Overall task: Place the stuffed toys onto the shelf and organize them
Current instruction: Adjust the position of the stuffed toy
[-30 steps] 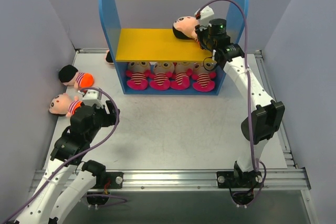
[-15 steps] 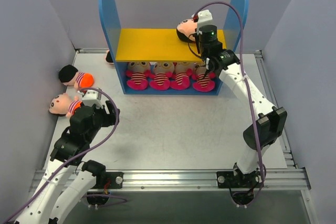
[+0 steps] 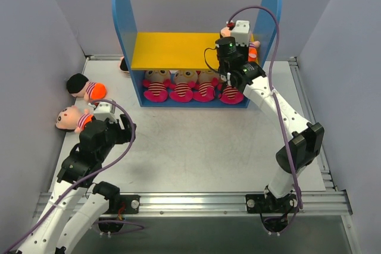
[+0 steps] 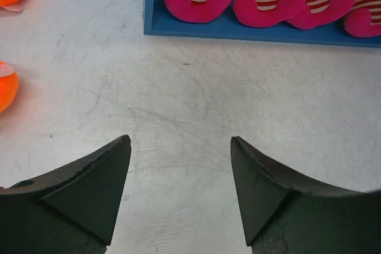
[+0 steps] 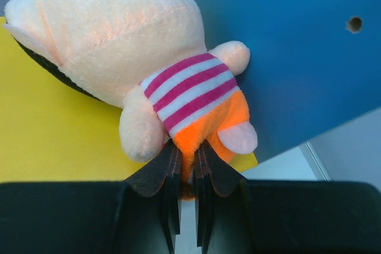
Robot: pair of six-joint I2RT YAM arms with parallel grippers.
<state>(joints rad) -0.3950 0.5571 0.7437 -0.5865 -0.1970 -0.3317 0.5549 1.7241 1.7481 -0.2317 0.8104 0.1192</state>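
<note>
Shelf is seen at the far middle of the surface, open side facing near. On its blue base, four magenta toys are seated in one row under the yellow board. Each is touching its neighbour, and the striped bodies are turned toward the near side.

Right fingers are recorded as clenched on the orange bottom of a peach-headed toy, the held toy. It is positioned at the right end of the yellow board, head toward the far side, one arm close against the blue right panel. Whether it rests on the board cannot be told. In the top view it is mostly hidden by the right wrist, and only peach and orange patches are visible.

Left fingers are noted as released, spread well apart with nothing between them, over bare surface near and left of the shelf.

Two more peach-headed toys are found lying on the surface at the left wall: the farther toy and the nearer toy, orange bottoms pointing right. The nearer toy is just beside the left wrist.

A dark and orange scrap is seen behind the left panel, and it cannot be identified.
</note>
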